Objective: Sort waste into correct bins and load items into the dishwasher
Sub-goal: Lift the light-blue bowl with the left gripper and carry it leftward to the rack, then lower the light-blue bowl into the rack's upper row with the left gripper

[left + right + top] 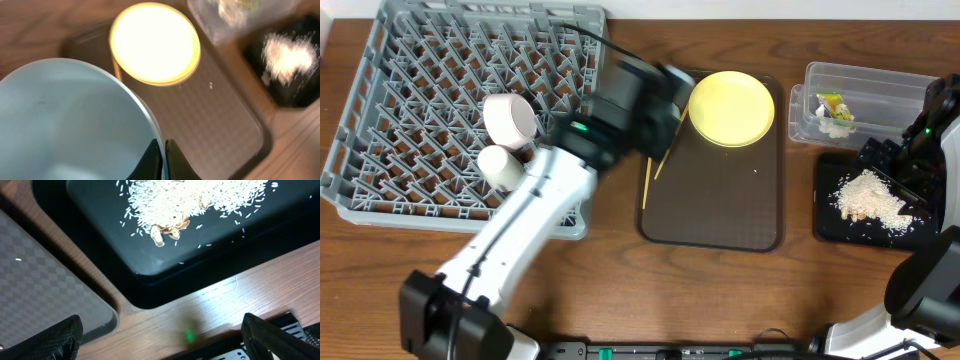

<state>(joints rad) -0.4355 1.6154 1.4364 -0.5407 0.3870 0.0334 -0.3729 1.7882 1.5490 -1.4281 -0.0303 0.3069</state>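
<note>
The light blue bowl (65,120) is being pinched at its rim by the closed left fingers (150,162), the grey dish rack (420,80) lying just beside them, opposite the yellow plate (731,107), while the wide-open, empty right fingers (55,340) are being held well away.
</note>
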